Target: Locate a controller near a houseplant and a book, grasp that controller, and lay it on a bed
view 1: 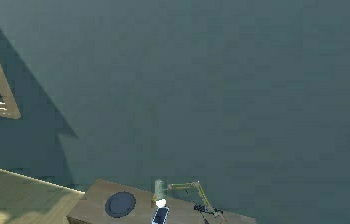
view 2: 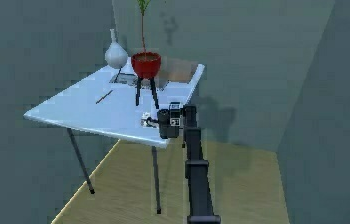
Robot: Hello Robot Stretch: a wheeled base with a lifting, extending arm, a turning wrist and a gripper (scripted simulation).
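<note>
arm [view 2: 196,175]: dark bar rising from the bottom edge, right of centre in the arm side view; far end at the near corner of the counter [view 2: 78,108].
counter: pale blue top on thin legs, centre-left of frame.
houseplant [view 2: 146,64]: red pot on a dark stand, upper centre, on the counter's far half.
book [view 2: 180,70]: flat brown slab just right of the pot, by the far edge.
vase [view 2: 115,52]: white, left of the pot.
hand [view 2: 159,122]: frame centre, counter top behind it, so can't tell if it holds anything.
controller [view 2: 146,121]: probably the small pale-and-dark blob just left of the hand, near the edge; too small to be sure.
step: judged as lining up the grasp.
do it well: centre fingers on the blob, go slow since a nudge could push it off the edge, lift straight up, and stay clear of the plant stand.
</note>
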